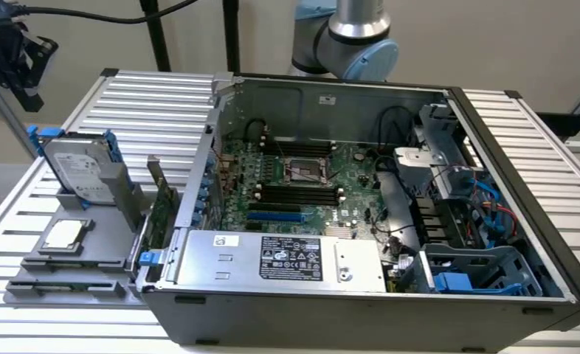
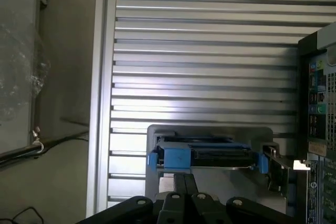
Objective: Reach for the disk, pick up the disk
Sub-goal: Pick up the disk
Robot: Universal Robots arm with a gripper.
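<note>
Silver-grey disk (image 1: pixel 77 166) with the white label and blue side rails is leaning nearly upright in a grey holder (image 1: pixel 122 193). That holder sits on the slatted aluminium table (image 1: pixel 152 96), just beside the open PC case (image 1: pixel 369 310) on the exterior view's left. A little square chip (image 1: pixel 63 234) lies flat on the lower step of the same holder, in front of the disk and not touching it. Inside the case there's a motherboard (image 1: pixel 300 181) and a silver box with a black label (image 1: pixel 290 258) along the near edge. The end effector (image 2: pixel 184 178) is closed, its two thin fingers pressed together with nothing between them. In the wrist view it points toward the disk's edge and blue rails but is clearly apart from them. In the exterior view it hangs near the top corner on that view's left, above the table and well away from the disk, so nothing is grabbed yet.
</note>
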